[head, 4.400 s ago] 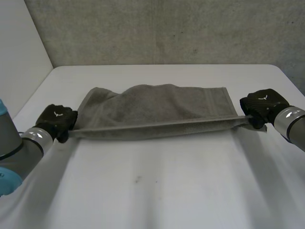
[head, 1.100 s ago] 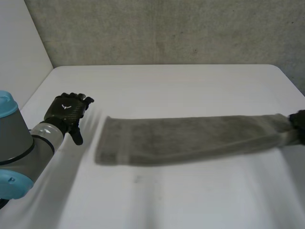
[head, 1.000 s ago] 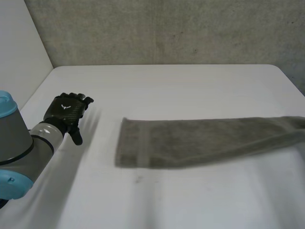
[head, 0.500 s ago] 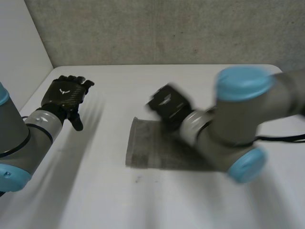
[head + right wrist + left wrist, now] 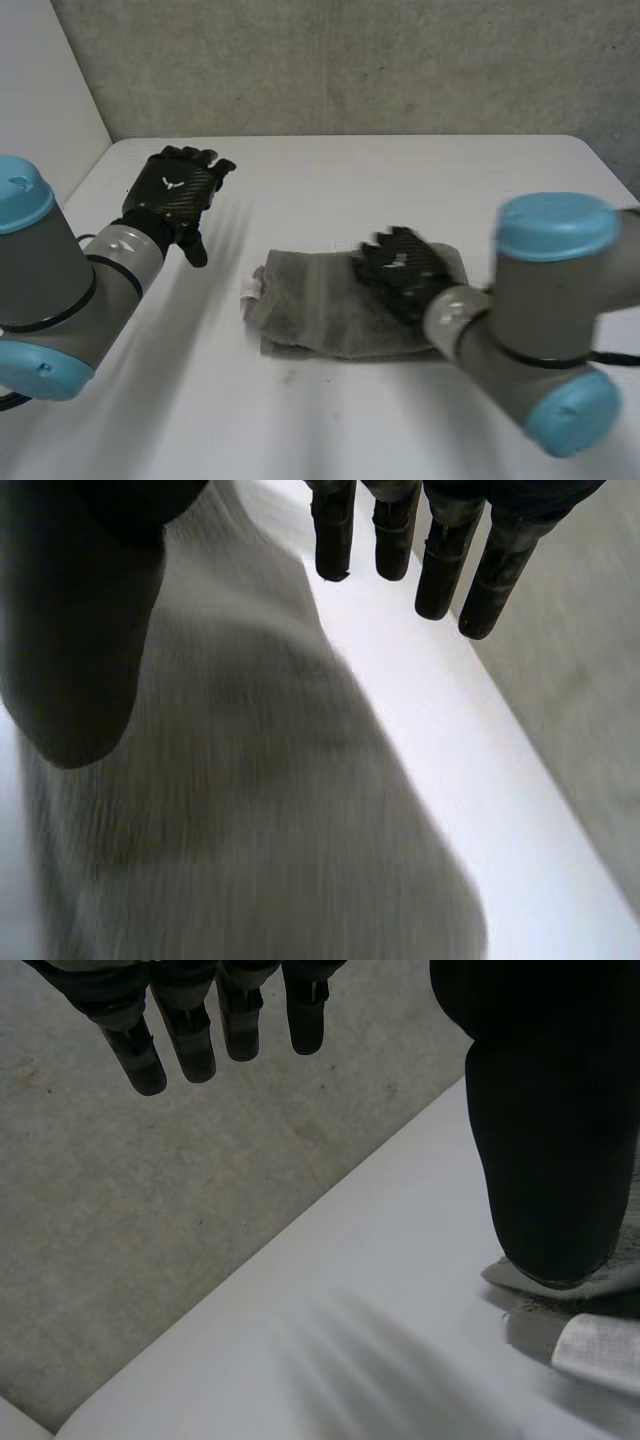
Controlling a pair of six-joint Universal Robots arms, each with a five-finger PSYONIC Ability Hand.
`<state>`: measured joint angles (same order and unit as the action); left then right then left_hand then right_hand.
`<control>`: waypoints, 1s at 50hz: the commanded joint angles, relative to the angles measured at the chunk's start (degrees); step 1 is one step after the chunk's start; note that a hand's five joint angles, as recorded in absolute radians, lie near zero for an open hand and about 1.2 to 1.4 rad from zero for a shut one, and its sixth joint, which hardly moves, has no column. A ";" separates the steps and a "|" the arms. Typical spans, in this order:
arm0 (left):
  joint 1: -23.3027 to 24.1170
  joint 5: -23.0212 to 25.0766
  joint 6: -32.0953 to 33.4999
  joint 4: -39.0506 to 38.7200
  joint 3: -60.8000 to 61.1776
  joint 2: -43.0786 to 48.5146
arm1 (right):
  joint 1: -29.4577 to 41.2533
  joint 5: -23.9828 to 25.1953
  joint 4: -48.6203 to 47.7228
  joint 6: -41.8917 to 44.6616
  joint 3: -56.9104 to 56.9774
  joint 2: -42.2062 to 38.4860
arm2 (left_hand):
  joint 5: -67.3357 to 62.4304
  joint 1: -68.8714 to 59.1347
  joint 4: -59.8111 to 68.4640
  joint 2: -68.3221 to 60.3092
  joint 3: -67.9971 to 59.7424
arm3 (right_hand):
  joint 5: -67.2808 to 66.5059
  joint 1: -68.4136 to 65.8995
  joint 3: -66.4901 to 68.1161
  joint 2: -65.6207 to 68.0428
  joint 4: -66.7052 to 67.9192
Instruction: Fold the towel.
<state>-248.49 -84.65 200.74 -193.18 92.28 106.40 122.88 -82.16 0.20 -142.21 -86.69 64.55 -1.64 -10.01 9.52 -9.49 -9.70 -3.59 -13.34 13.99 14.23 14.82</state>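
A grey towel (image 5: 320,310) lies near the middle of the white table (image 5: 400,170). It is folded over into a short, slightly rumpled rectangle, with a small white label (image 5: 252,290) sticking out at its left end. The right hand (image 5: 400,268) is over the towel's right half, its fingers (image 5: 440,570) straight and apart from the thumb, gripping nothing. Whether its palm touches the cloth cannot be told. The left hand (image 5: 172,190) is raised off to the towel's left, fingers straight, empty.
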 commanded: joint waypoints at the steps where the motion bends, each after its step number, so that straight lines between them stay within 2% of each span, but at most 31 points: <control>1: 0.63 0.01 0.00 0.00 0.26 0.91 | -12.99 1.65 -6.52 -0.79 -16.38 4.61 | 1.64 0.01 0.48 -0.51 -0.30 | 0.54 0.29 -0.95 -1.18 -1.78; 2: 0.63 0.01 0.00 0.00 0.27 0.92 | -13.01 1.66 -6.53 -0.79 -16.41 4.62 | 1.64 0.01 0.48 -0.51 -0.30 | 0.48 0.22 -0.88 -1.12 -1.71; 4: 0.90 0.01 0.00 0.00 0.26 1.27 | -15.64 2.79 -9.42 0.87 -19.82 4.88 | 1.64 0.01 0.48 -0.51 -0.30 | -15.91 -16.16 15.50 15.27 14.68; 5: 0.90 0.01 0.00 0.00 0.27 1.27 | -15.65 2.80 -9.43 0.88 -19.83 4.88 | 1.64 0.01 0.48 -0.51 -0.30 | -16.01 -16.26 15.60 15.37 14.77; 6: 0.98 0.01 0.00 0.00 0.27 1.35 | -16.26 2.97 -10.39 1.84 -20.96 4.71 | 1.64 0.01 0.48 -0.51 -0.30 | -29.00 -29.25 28.59 28.36 27.76; 7: 0.99 0.01 0.00 0.00 0.27 1.35 | -16.26 2.97 -10.40 1.85 -20.98 4.71 | 1.64 0.01 0.48 -0.51 -0.30 | -29.13 -29.38 28.72 28.49 27.89; 9: 0.99 0.01 0.00 0.00 0.44 1.53 | -16.53 2.54 -10.84 3.43 -20.72 4.18 | 1.64 0.01 0.48 -0.51 -0.30 | -65.61 -65.87 65.21 64.97 64.38; 13: 0.99 0.01 0.00 0.00 0.79 1.35 | -16.00 2.45 -11.02 4.22 -18.95 4.62 | 1.64 0.01 0.48 -0.51 -0.30 | -66.41 -66.66 66.01 65.77 65.18; 18: 0.99 -0.17 0.00 0.09 1.06 0.83 | -13.45 2.09 -10.31 3.87 -11.13 4.80 | 1.64 0.01 0.48 -0.51 -0.30 | -66.41 -66.66 66.01 65.77 65.18; 20: 0.90 -0.26 0.00 0.09 0.97 0.57 | -5.41 1.83 -9.79 3.78 -3.26 2.35 | 1.64 0.01 0.48 -0.51 -0.30 | -66.41 -66.66 66.01 65.77 65.18; 21: 0.90 -0.26 0.00 0.09 0.97 0.56 | -5.37 1.83 -9.78 3.78 -3.22 2.33 | 1.64 0.01 0.48 -0.51 -0.30 | -66.41 -66.66 66.01 65.77 65.18; 23: 0.72 -0.34 0.09 0.09 0.79 0.21 | 3.03 1.92 -6.47 4.57 6.48 -3.79 | 1.64 0.01 0.48 -0.51 -0.30 | -66.41 -66.66 66.01 65.77 65.18; 26: 0.37 -0.35 0.00 0.09 0.71 -0.32 | 6.67 2.45 -3.37 5.37 12.16 -7.07 | 1.64 0.01 0.48 -0.51 -0.30 | -66.41 -66.66 66.01 65.77 65.18; 28: -0.07 -0.69 -0.09 0.09 0.53 -1.54 | 12.80 3.49 3.10 7.20 21.70 -13.89 | 1.64 0.01 0.48 -0.51 -0.30 | -66.41 -66.66 66.01 65.77 65.18; 29: -0.07 -0.70 -0.09 0.09 0.53 -1.55 | 12.83 3.50 3.13 7.21 21.74 -13.93 | 1.64 0.01 0.48 -0.51 -0.30 | -66.41 -66.66 66.01 65.77 65.18; 31: -0.42 -2.27 -1.22 0.09 0.18 -2.25 | 16.94 4.38 8.91 9.75 28.74 -20.75 | 1.64 0.01 0.48 -0.51 -0.30 | -66.41 -66.66 66.01 65.77 65.18; 35: -0.86 -3.77 -3.42 0.18 -0.26 -2.77 | 18.80 2.72 12.00 12.47 32.54 -24.29 | 1.64 0.01 0.48 -0.51 -0.30 | -66.41 -66.66 66.01 65.77 65.18; 36: -0.86 -3.86 -4.56 0.18 -0.44 -2.86 | 18.80 1.06 11.84 12.22 32.81 -24.12 | 1.64 0.01 0.48 -0.51 -0.30 | -42.66 -42.91 42.25 42.02 41.42; 37: -0.86 -3.86 -4.57 0.18 -0.44 -2.86 | 18.80 1.04 11.84 12.22 32.81 -24.12 | 1.64 0.01 0.48 -0.51 -0.30 | -42.42 -42.67 42.01 41.78 41.19; 38: -0.86 -3.86 -5.62 0.18 -0.70 -2.86 | 18.54 -1.22 10.62 11.44 32.03 -22.90 | 1.64 0.01 0.48 -0.51 -0.30 | -7.11 -7.37 6.71 6.47 5.88; 39: -0.69 -3.86 -6.58 0.26 -1.14 -2.86 | 18.19 -2.99 8.34 9.17 30.63 -20.54 | 1.64 0.01 0.48 -0.51 -0.30 | 3.59 3.34 -3.99 -4.23 -4.82; 40: -0.68 -3.86 -6.59 0.26 -1.14 -2.86 | 18.19 -3.00 8.32 9.15 30.62 -20.52 | 1.64 0.01 0.48 -0.51 -0.30 | 3.59 3.34 -3.99 -4.23 -4.82; 42: -0.16 -3.86 -8.08 0.53 -2.10 -2.86 | 16.00 -3.88 3.42 1.89 25.90 -14.57 | 1.64 0.01 0.48 -0.51 -0.30 | 3.59 3.34 -3.99 -4.23 -4.82; 45: 0.02 -3.86 -8.70 0.62 -2.55 -2.69 | 14.32 -3.79 1.38 -2.10 23.15 -11.82 | 1.64 0.01 0.48 -0.51 -0.30 | 3.59 3.34 -3.99 -4.23 -4.82; 47: 0.72 -3.95 -9.66 0.62 -3.51 -2.25 | 11.35 -3.53 -0.81 -9.10 18.25 -6.48 | 1.64 0.01 0.48 -0.51 -0.30 | 3.59 3.34 -3.99 -4.23 -4.82; 48: 0.72 -3.95 -9.67 0.62 -3.51 -2.25 | 11.33 -3.53 -0.82 -9.14 18.22 -6.46 | 1.64 0.01 0.48 -0.51 -0.30 | 3.59 3.34 -3.99 -4.23 -4.82; 50: 2.91 -3.95 -10.89 0.70 -4.56 -1.46 | 8.18 -3.53 -0.73 -15.00 14.99 -3.04 | 1.60 -0.04 0.52 -0.56 -0.35 | 3.59 3.34 -3.99 -4.23 -4.82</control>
<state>-248.45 -88.64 192.19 -192.65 89.80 103.70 137.68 -85.87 3.07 -143.24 -62.49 51.68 -1.64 -10.01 9.52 -9.49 -9.70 -3.84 -13.60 13.97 14.36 14.86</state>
